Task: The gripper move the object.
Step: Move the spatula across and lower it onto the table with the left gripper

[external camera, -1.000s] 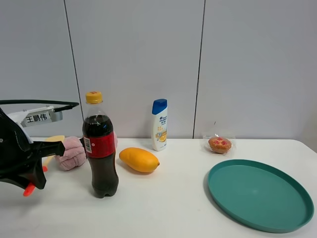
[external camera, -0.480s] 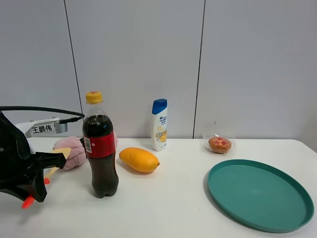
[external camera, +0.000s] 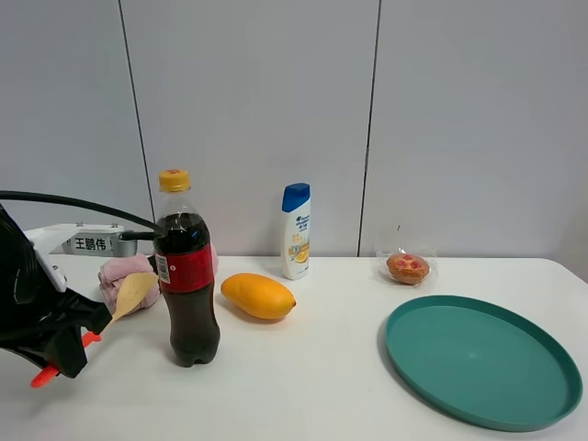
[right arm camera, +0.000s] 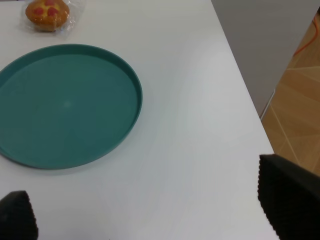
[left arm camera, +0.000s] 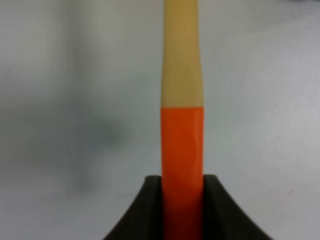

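Note:
My left gripper point(external camera: 66, 338) is a black claw at the left edge of the exterior view, shut on the spatula's red-orange handle point(external camera: 89, 339). The spatula's pale tan blade point(external camera: 133, 292) points up and to the right, just left of the cola bottle point(external camera: 186, 276) and in front of a pink cloth point(external camera: 112, 274). In the left wrist view the handle point(left arm camera: 182, 160) runs between the two dark fingers point(left arm camera: 145, 217), with the tan part beyond. My right gripper point(right arm camera: 150, 215) is open and empty over the table's right end; it does not show in the exterior view.
An orange-yellow mango point(external camera: 257, 296) lies right of the bottle. A shampoo bottle point(external camera: 296, 231) and a wrapped muffin point(external camera: 408, 267) stand at the back. A teal plate point(external camera: 551, 367) lies at the right, also in the right wrist view point(right arm camera: 132, 85), near the table edge point(right arm camera: 245, 100).
My left gripper has shifted with the spatula. The blade has swung right and down, from left of the pink cloth to beside the cola bottle. Nothing else moved.

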### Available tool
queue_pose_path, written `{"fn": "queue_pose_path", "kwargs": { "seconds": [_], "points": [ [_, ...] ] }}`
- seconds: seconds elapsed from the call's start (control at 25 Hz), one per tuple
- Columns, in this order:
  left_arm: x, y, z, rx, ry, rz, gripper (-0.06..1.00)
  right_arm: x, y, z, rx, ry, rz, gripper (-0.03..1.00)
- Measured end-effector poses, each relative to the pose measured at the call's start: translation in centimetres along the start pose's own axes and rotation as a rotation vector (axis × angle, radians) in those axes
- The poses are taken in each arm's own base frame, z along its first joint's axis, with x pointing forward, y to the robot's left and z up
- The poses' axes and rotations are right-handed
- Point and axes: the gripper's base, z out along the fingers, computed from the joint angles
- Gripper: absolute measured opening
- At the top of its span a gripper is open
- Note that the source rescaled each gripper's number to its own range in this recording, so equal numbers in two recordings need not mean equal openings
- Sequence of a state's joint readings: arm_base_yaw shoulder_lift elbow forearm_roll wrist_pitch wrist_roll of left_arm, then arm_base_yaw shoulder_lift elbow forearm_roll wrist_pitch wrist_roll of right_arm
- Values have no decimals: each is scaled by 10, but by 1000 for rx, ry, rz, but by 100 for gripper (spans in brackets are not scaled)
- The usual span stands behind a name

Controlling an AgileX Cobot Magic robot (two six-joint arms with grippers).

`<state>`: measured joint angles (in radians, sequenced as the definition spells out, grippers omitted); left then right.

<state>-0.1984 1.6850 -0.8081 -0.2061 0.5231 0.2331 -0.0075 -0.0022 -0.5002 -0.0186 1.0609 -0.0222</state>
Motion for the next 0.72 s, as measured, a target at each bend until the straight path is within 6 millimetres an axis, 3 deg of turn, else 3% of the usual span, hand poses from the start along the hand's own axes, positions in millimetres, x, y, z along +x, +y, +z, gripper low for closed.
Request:
{"fn": "queue_pose_path", "kwargs": {
  "seconds": [0.36, 0.72],
  "points": [
    [4, 2, 22, 3, 69, 15, 0, 0, 0, 0, 0, 0, 0, 100],
    [0, 3, 24, -9, 25, 19, 0, 0, 0, 0, 0, 0, 0, 100]
  ]
}}
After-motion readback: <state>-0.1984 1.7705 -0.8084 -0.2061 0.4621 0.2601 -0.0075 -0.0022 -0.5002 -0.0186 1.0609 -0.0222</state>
